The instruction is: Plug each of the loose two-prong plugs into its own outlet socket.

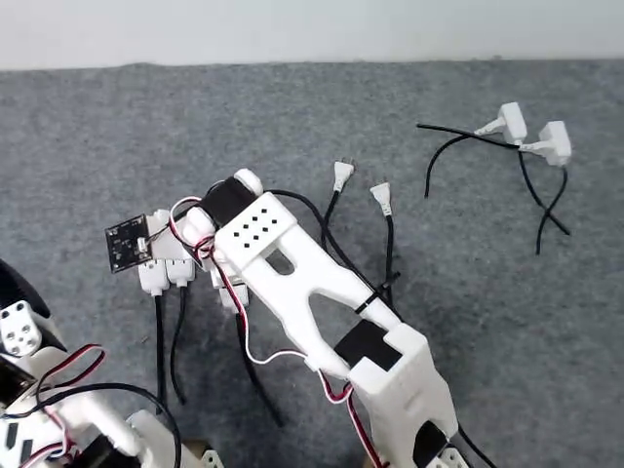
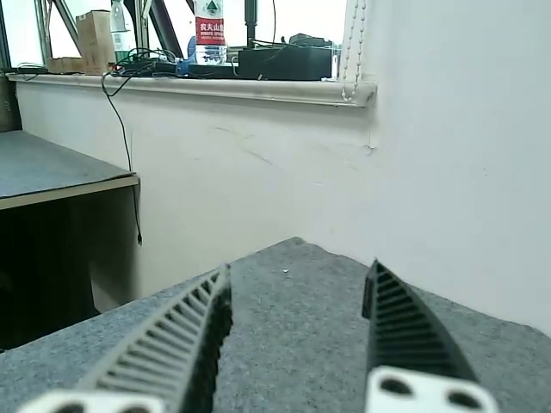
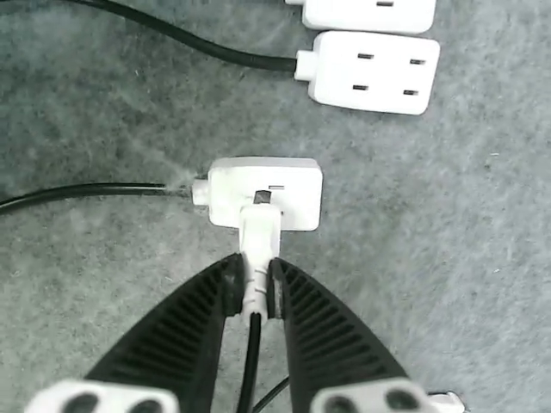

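— Right gripper [image 3: 256, 268] first, since it's closest: black fingers [image 3: 198, 335] squeezed on a white plug [image 3: 258, 231], with the cord running back between them.

— Where's that plug?

— Its nose is against the face of a socket [image 3: 293, 185] lying flat on the grey mat [image 3: 103, 284]. The prongs are hidden, so I can't tell how deep it sits.

— Any other sockets?

— A second socket [image 3: 370, 73] lies just past it, slots showing, and a third socket [image 3: 366, 10] is beside that one.

— And the rest of the plugs?

— From above, a loose plug [image 1: 342, 175] and a second loose plug [image 1: 380, 196] lie near each other on the mat beyond the right arm [image 1: 322, 292]. Their prongs point away from the arms and their black cords trail back under it. Well apart, at the far right, a far socket [image 1: 511, 121] and a last socket [image 1: 554, 142] lie close together with their cords crossing.

— What about the left gripper [image 2: 300, 274]?

— Raised over the mat, fingers spread apart with nothing between them, facing a white wall [image 2: 430, 129].
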Tool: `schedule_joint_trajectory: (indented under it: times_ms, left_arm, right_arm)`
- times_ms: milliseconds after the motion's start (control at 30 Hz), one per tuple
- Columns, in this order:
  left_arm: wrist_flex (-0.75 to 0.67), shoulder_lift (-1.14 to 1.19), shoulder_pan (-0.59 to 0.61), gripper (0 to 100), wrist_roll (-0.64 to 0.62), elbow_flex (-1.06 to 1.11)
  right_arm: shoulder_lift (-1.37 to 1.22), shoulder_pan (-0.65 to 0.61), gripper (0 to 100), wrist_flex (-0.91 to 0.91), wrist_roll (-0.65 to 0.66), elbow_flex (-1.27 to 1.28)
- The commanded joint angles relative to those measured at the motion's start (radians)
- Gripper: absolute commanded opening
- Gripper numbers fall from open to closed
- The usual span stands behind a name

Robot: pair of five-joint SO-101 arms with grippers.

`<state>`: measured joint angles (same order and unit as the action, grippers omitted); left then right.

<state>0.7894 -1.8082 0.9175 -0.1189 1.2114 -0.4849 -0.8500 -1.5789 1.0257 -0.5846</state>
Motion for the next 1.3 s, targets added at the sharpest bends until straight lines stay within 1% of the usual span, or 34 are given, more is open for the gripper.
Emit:
schedule_joint_trajectory:
  times_ms: [0,333,600,833,1033,1267]
  left_arm:
    - [0.005,-0.018,0.002,25,-0.012,-0.058]
    - [0.005,-0.018,0.002,25,-0.012,-0.058]
    - [0.005,-0.018,0.002,25,-0.012,-0.054]
    - [0.005,-0.018,0.002,25,-0.012,-0.054]
    - [0.005,-0.018,0.002,25,-0.012,-0.054]
    - [0.005,-0.018,0.002,25,-0.012,-0.054]
  right_arm:
    - [0.045,-0.001,0.8,0.004,-0.006,-0.031]
    - [-0.013,0.012,0.8,0.027,0.043,-0.031]
    - [-0.016,0.038,0.8,0.024,0.052,-0.028]
    - [-0.076,0.039,0.8,0.016,0.049,-0.029]
    - [-0.082,0.028,0.8,0.027,0.044,-0.031]
    - [-0.079,-0.016,0.8,0.013,0.017,-0.046]
